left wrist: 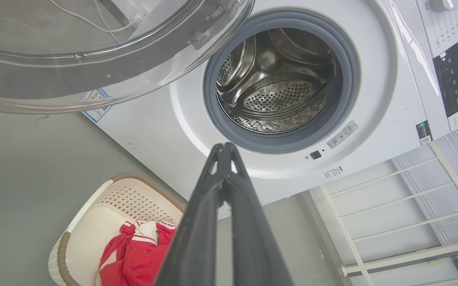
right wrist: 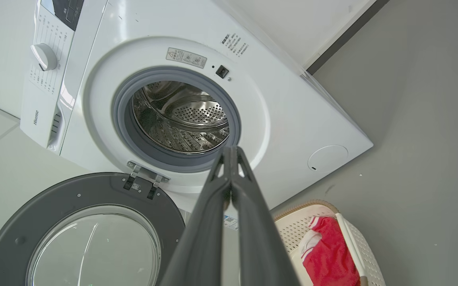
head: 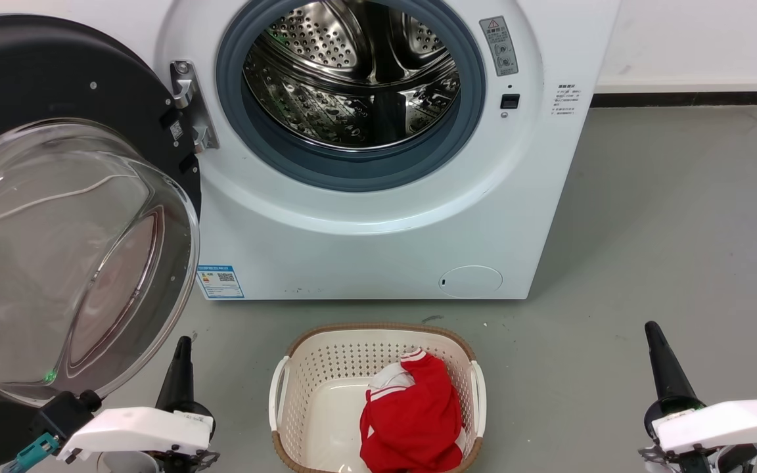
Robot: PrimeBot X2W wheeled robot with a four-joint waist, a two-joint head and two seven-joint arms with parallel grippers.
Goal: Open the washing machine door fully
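The washing machine door [head: 56, 217] stands swung wide to the left on its metal hinge [head: 188, 105], its clear glass bowl bulging toward me. The same door shows in the left wrist view [left wrist: 94, 51] and in the right wrist view [right wrist: 82, 230]. The white washer [head: 378, 230] shows its steel drum [head: 352, 72] through the open mouth. My left gripper [head: 183, 343] is shut and points up near the door's lower edge, apart from it. My right gripper [head: 652, 328] is shut at the lower right, holding nothing. Shut fingertips also show in the wrist views [left wrist: 224, 146] [right wrist: 231, 149].
A white laundry basket [head: 326, 368] with a brown rim sits on the grey floor before the washer, a red and white garment [head: 411, 414] inside it. A white wall with dark skirting [head: 681, 98] runs right of the washer. A white frame [left wrist: 392, 218] stands beside it.
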